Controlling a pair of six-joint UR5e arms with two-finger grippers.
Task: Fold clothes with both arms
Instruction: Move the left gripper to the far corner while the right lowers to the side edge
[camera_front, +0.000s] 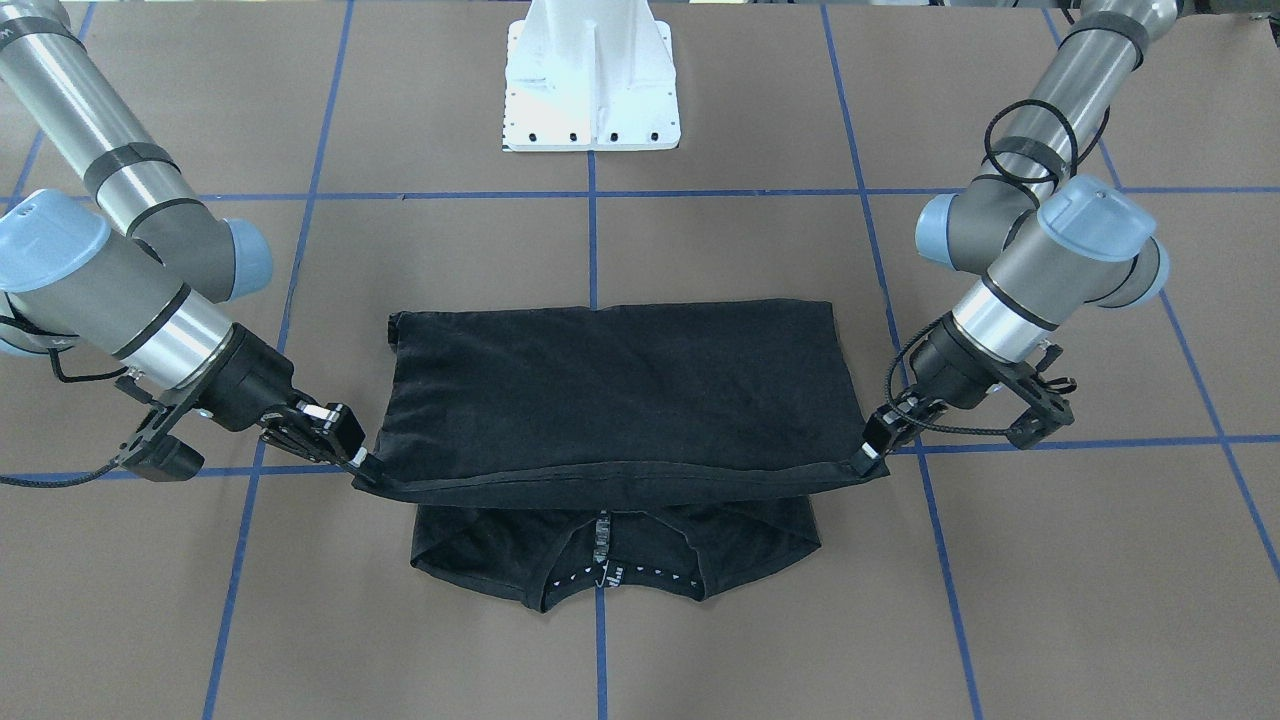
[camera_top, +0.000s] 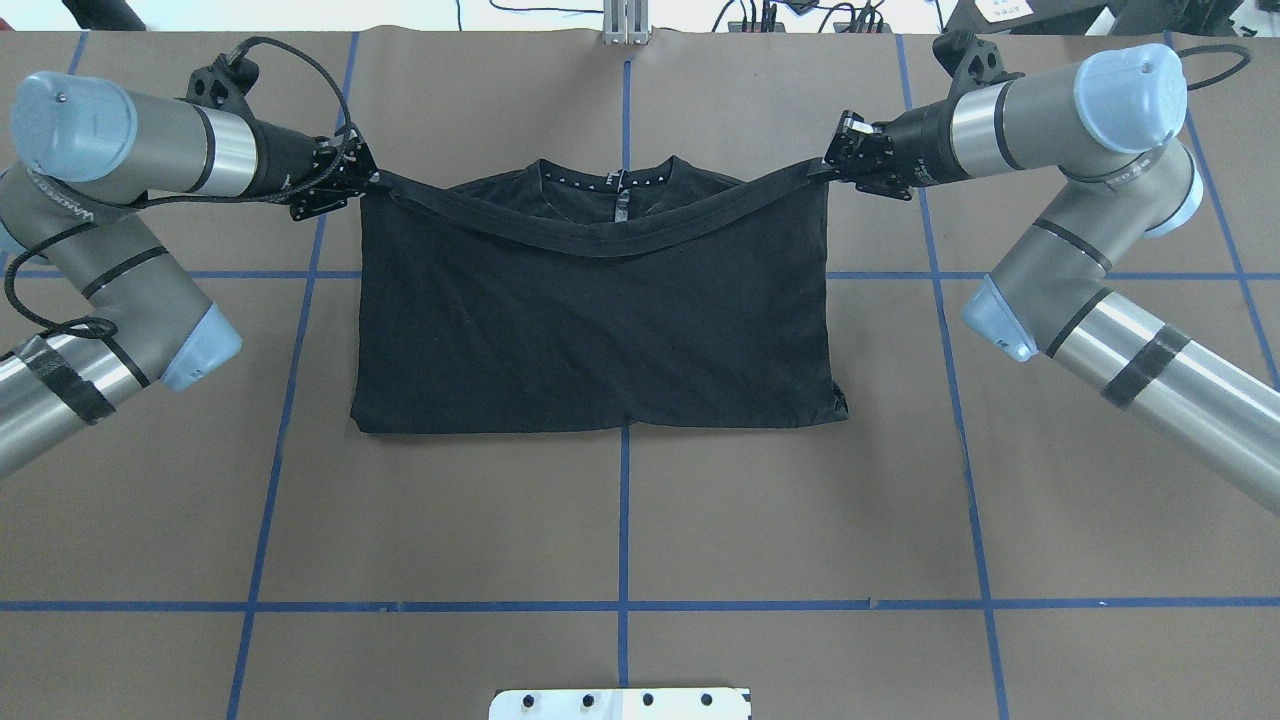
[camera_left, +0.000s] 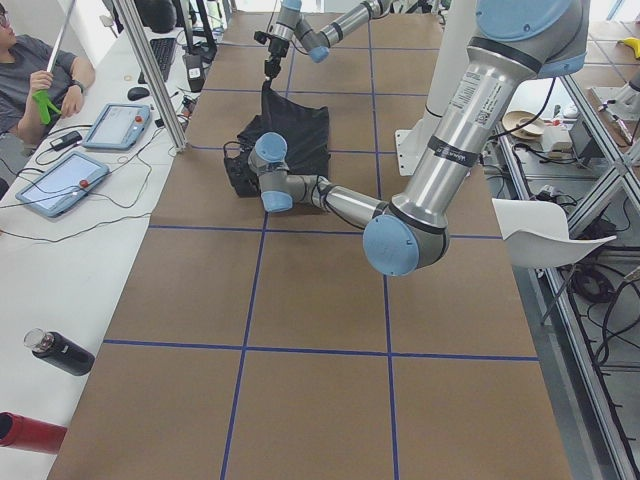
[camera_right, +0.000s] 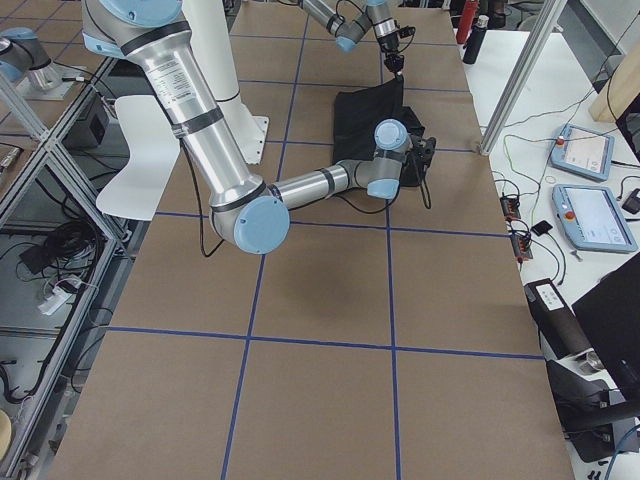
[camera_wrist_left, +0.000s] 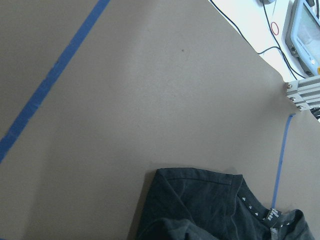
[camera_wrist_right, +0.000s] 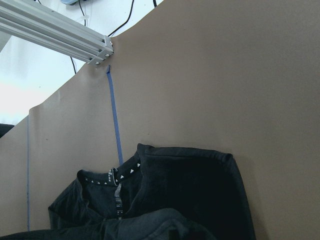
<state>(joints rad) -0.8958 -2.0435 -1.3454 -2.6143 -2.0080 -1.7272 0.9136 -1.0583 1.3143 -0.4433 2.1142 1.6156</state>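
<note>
**A:** The left gripper (camera_top: 368, 181) is clenched on one corner of the T-shirt (camera_top: 600, 330), right at its hem. The right gripper (camera_top: 830, 168) is clamped on the other corner. Agreed?

**B:** Agreed. The hem (camera_top: 600, 244) hangs between them in a shallow sag, raised off the table (camera_top: 620, 520) at both ends and lowest in the middle.

**A:** Where does the shirt lie?

**B:** Mid-table, straddling the centre blue tape line (camera_top: 624, 500), with the collar (camera_top: 620, 178) on the side away from the pedestal base (camera_front: 590, 90). The cloth is plain black, apart from small white marks and a label at the neckline.

**A:** So how far along is it?

**B:** I judge the fold in half mostly made. The lower half is doubled over the upper, with a crease (camera_top: 600, 426) on the side nearest the robot. No sleeve sticks out at either side, so they seem tucked in, though I cannot see them under the top layer.

**A:** And the hem against the collar?

**B:** From overhead it hangs just short of the neckline, and the collar and its label (camera_top: 621, 208) show beyond it. In the front-facing view the shoulders (camera_front: 450, 560) peek out from under the raised hem.

**A:** What's left?

**B:** Lowering the hem onto the shoulders, opening both grippers and drawing clear. The pictures do not say whether another fold is wanted. The risk I see is the sag. The middle will touch down first, so the corners may land uneven unless both grippers descend together.
</note>
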